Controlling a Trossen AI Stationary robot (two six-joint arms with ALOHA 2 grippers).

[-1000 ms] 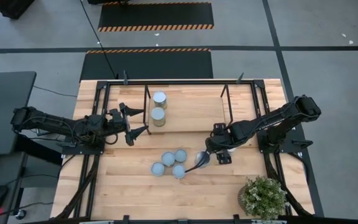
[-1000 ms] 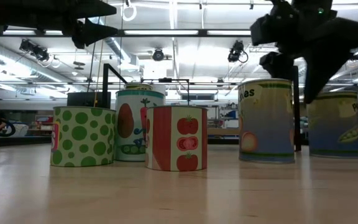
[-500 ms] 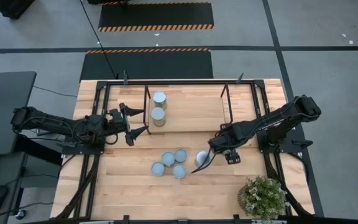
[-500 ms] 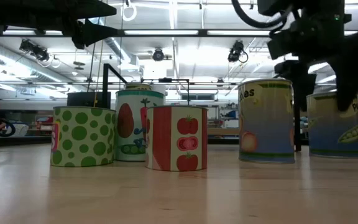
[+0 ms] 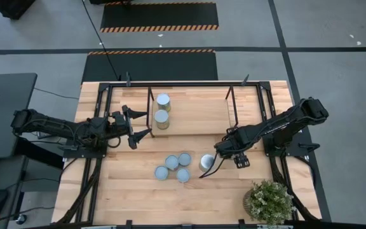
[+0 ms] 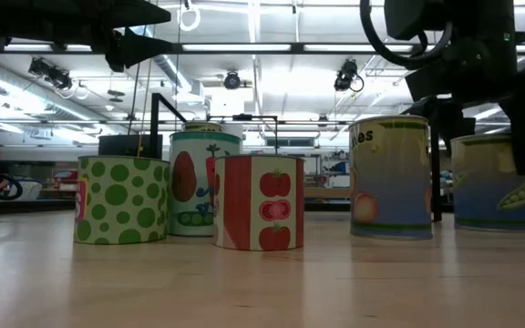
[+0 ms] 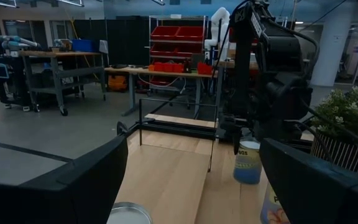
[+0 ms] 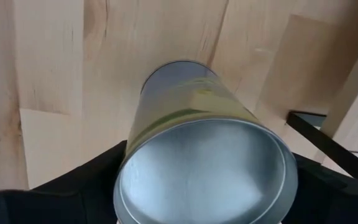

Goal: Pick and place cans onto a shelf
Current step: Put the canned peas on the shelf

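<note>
Two cans (image 5: 162,99) (image 5: 161,117) are already standing on the shelf (image 5: 189,121) at the back of the table (image 5: 132,191), so most of the job is waiting: four cans (image 5: 172,161) (image 5: 185,158) (image 5: 161,172) (image 5: 182,175) are clustering on the bare wood in front, and a fifth can (image 5: 206,163) is sitting just beside them. The right gripper (image 5: 210,166) is hanging over a sixth can, fingers straddling it; whether they are pinching it I cannot tell. The left gripper (image 5: 141,124) is waiting spread wide near the shelf's left end.
</note>
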